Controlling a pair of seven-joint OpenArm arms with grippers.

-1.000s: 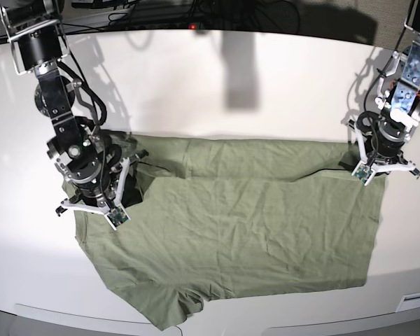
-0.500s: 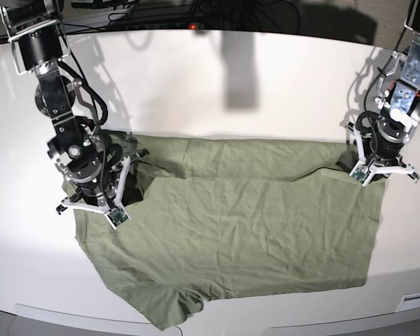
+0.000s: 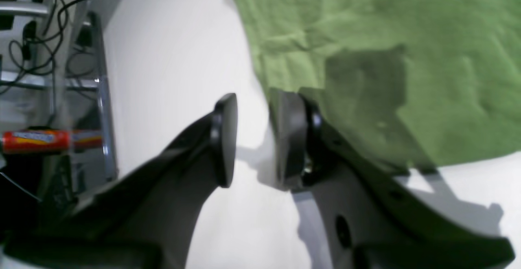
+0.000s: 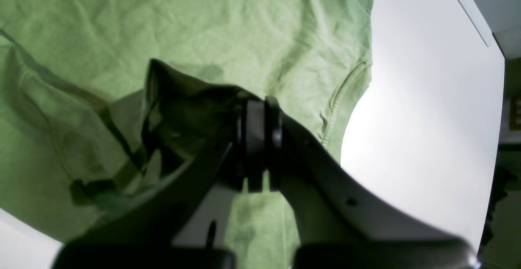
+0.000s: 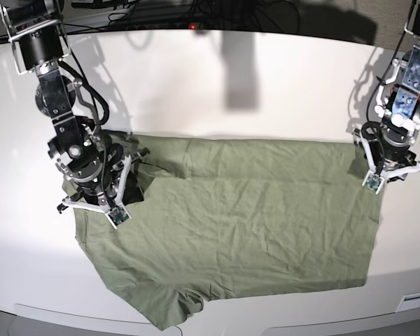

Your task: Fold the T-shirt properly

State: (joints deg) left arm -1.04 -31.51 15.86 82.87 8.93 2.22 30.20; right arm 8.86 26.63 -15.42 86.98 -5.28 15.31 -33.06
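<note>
Jaws on the right gripper (image 4: 260, 143) are clamped flat together on a raised fold of the T-shirt (image 5: 231, 224), a peak of green cloth standing up beside the pads near the sleeve and its stitched hem. Those on the left gripper (image 3: 254, 138) stand parted with only bare worktop (image 5: 231, 91) showing between them; one pad sits right at the cloth's edge but pinches nothing.

Outward from there, the base view shows the shirt lying mostly spread across the white worktop, wrinkled, with its upper edge turned over in a narrow band and a bunched hump under the right arm. The left arm hovers at the opposite upper corner of the cloth.

Progress looks early to me: one corner is gripped, the other has just been let go, and a strip along the upper side is folded over. Releasing the gripped corner and any further folds seem still to come.

As for writing, none can be read on the shirt. A red-and-orange wrapped object (image 3: 40, 141) beyond the worktop edge carries print, too blurred to make out.
</note>
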